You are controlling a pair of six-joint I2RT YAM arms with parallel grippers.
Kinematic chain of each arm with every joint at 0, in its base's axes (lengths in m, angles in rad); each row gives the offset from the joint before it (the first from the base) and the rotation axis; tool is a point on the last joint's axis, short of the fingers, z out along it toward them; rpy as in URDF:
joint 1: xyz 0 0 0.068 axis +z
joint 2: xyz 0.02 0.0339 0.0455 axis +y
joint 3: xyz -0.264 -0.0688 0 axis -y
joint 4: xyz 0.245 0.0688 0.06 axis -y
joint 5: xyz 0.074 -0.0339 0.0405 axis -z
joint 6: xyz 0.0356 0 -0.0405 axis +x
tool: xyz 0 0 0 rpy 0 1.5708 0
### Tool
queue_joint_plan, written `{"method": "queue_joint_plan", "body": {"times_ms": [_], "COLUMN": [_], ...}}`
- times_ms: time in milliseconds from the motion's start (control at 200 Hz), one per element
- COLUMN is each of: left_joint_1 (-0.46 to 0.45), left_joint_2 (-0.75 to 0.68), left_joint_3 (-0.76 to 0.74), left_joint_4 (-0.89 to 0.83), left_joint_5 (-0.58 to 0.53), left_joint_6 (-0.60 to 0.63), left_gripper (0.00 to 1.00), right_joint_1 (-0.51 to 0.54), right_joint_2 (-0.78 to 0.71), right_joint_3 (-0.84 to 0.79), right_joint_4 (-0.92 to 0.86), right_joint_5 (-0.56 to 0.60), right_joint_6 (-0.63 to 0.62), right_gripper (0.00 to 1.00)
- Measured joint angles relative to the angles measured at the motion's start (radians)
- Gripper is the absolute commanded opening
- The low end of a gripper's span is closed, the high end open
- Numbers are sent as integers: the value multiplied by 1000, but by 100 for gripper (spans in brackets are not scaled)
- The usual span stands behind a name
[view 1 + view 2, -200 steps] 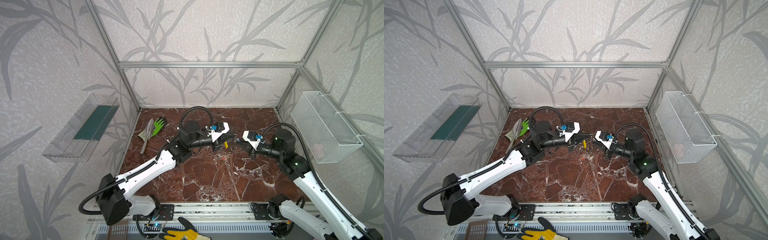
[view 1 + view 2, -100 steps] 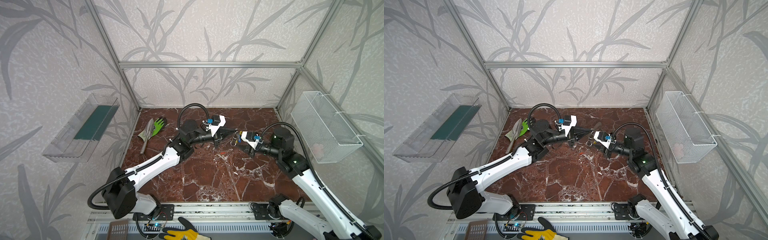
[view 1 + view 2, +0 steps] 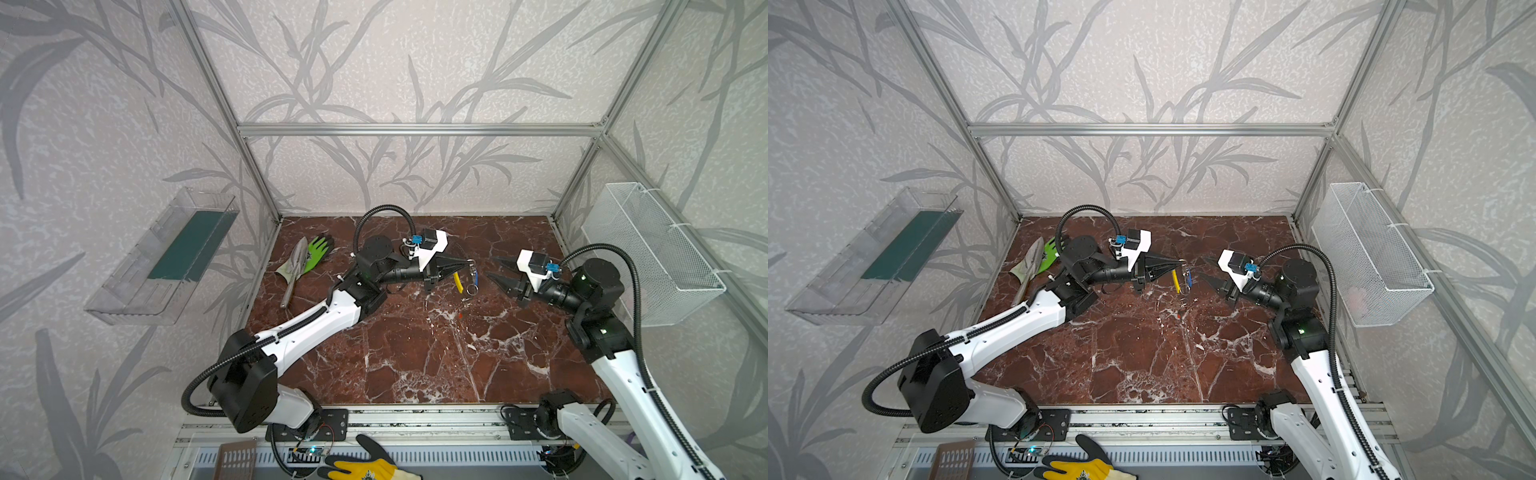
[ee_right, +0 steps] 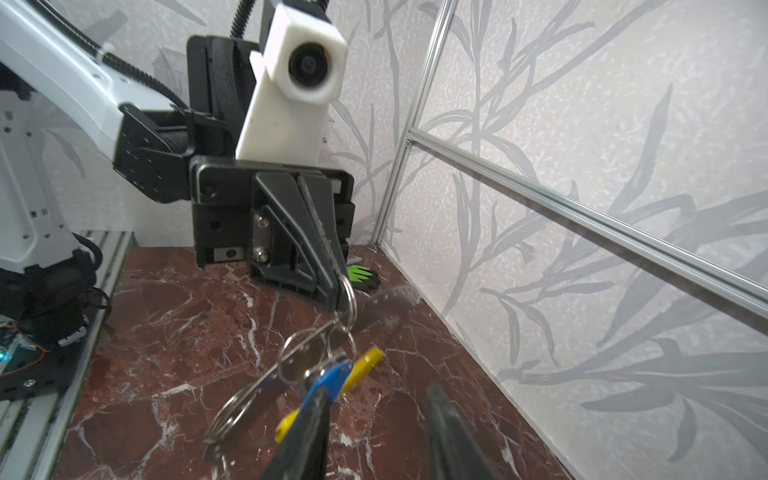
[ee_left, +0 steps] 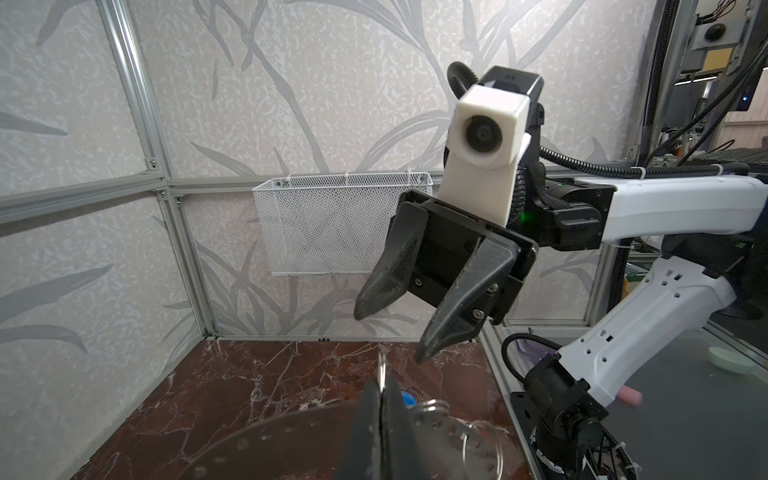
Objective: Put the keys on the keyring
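leaf-print walls and aluminium bars box us in, and underneath it all is the red-brown marble desk [image 3: 415,353]. both white arms reach in from the front rail and face each other near the back. a white wire basket [image 3: 652,257] hangs on the right wall and a clear shelf tray [image 3: 166,262] on the left. a trowel [image 3: 293,270] lies across a green glove [image 3: 318,251] at the desk's left edge, well apart from the action.

the left gripper [image 3: 467,262] is raised above the desk, its fingers [image 4: 328,266] clenched tip to tip on a thin metal ring of the keyring [image 3: 458,283]. the bundle dangles from that pinch, clear of the marble. its yellow arc [image 4: 368,357] hangs slanted, and the dotted grey band [image 5: 291,428] shows blurred in the left wrist view.

the right gripper [image 3: 490,267] is released, its fingers [image 5: 386,270] spread and grasping nothing. it sits near the bundle on the right, apart from it.

the blue-tagged key [image 4: 332,372] hangs in the cluster beside the yellow arc. a tiny red-orange speck [image 3: 460,316] sits on the desk beneath, too small to identify.
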Motion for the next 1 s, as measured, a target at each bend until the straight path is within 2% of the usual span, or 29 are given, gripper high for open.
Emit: {"method": "queue_joint_plan", "body": {"times_ms": [310, 1000], "left_joint_1": [0, -16], "left_joint_2": [0, 6], "left_joint_3": [4, 47], "left_joint_4": [-55, -76], "left_joint_5": [19, 33], "left_joint_6": [37, 53], "left_gripper": [0, 0], "right_joint_1": [10, 31], "right_joint_2": [89, 129], "right_joint_3": [11, 13], "right_joint_4": [121, 127], "right_joint_5": [-112, -192], "right_joint_6": [125, 135], "right_gripper": [30, 22]}}
